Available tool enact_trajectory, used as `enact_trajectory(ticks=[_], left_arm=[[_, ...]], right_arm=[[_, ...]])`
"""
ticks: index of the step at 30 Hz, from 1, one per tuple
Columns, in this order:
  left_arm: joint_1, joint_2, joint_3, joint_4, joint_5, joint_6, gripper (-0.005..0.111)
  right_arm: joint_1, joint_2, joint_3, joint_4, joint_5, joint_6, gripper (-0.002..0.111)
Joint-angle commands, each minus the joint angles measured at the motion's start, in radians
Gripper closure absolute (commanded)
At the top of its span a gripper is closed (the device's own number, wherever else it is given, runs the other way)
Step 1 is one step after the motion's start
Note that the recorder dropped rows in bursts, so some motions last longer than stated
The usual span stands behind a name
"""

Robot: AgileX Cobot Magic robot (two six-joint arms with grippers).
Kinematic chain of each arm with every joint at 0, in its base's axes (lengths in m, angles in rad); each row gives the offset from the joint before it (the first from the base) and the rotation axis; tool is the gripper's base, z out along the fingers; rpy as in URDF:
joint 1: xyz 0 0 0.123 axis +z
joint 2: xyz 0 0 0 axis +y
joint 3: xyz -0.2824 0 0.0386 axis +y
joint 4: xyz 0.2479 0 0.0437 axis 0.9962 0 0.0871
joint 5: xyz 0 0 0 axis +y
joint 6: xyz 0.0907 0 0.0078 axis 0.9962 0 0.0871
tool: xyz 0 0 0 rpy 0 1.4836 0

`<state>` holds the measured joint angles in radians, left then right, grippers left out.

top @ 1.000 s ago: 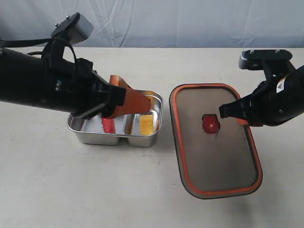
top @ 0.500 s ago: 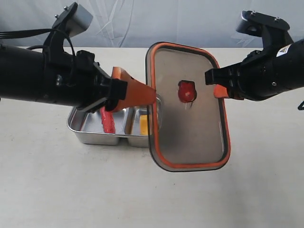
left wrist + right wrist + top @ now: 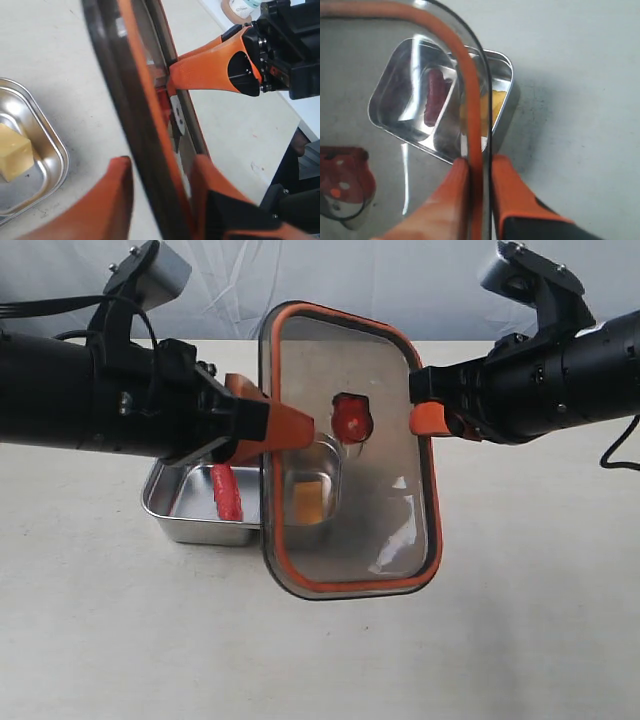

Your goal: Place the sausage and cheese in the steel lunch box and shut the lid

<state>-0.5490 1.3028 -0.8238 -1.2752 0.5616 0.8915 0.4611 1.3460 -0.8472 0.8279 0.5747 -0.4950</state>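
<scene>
The steel lunch box (image 3: 165,505) stands on the table with the sausage (image 3: 226,492) in its larger compartment. The cheese (image 3: 305,502) lies in the smaller compartment and shows through the lid (image 3: 370,510). That dark lid with its orange rim and red valve (image 3: 350,420) hangs tilted in the air over the box's right half. My right gripper (image 3: 420,418) is shut on the lid's right rim (image 3: 465,65). My left gripper (image 3: 300,430) is open, its fingers on either side of the lid's left edge (image 3: 130,90), one finger apart from it.
The beige table (image 3: 520,620) spreads around the box, with a grey cloth backdrop behind. Both dark arms reach in above the box from left and right. The right arm's body (image 3: 290,50) faces the left wrist camera across the lid.
The right gripper has carried the lid up and leftward from the table's right side to over the box. The left gripper stayed above the box and now straddles the lid's left edge.
</scene>
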Motion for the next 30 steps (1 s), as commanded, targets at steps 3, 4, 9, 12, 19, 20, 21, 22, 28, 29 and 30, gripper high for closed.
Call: enact_trajectory(ticks=[3,4,9,12,19,20,21,22,28,29,30], left_arm=[[-0.002,-0.011,0.003,-0.002,-0.045,0.012,0.107],[-0.002,-0.011,0.003,0.003,-0.054,0.012,0.107],[-0.002,-0.035,-0.005,0.09,-0.123,0.012,0.107],[-0.002,-0.067,-0.028,0.22,-0.176,0.007,0.107],[-0.002,-0.118,-0.048,0.727,-0.331,0.007,0.107],[-0.002,-0.118,-0.048,0.799,-0.333,0.007,0.107],[-0.002,-0.114,-0.048,0.889,-0.333,0.005,0.107],[-0.002,-0.105,-0.048,0.97,-0.331,0.001,0.107],[-0.002,-0.059,-0.015,1.315,-0.393,-0.098,0.107],[-0.002,-0.054,-0.004,1.364,-0.406,-0.121,0.107],[-0.002,-0.048,0.003,1.394,-0.41,-0.138,0.107]], right_arm=[[0.0,-0.009,-0.007,0.03,0.018,-0.051,0.109],[0.0,-0.012,-0.007,0.03,0.023,-0.08,0.109],[-0.002,-0.021,-0.009,0.03,0.02,-0.168,0.094],[-0.002,-0.046,-0.011,0.017,-0.044,-0.168,0.071],[-0.002,-0.155,-0.017,-0.025,-0.187,-0.166,0.05],[-0.002,-0.168,-0.017,-0.03,-0.196,-0.166,0.05],[-0.002,-0.181,-0.017,-0.036,-0.203,-0.166,0.05],[-0.002,-0.193,-0.017,-0.038,-0.205,-0.166,0.05],[-0.002,-0.228,-0.017,-0.038,-0.201,-0.166,0.05],[-0.002,-0.228,-0.017,-0.038,-0.199,-0.166,0.05],[-0.002,-0.228,-0.017,-0.038,-0.194,-0.164,0.05]])
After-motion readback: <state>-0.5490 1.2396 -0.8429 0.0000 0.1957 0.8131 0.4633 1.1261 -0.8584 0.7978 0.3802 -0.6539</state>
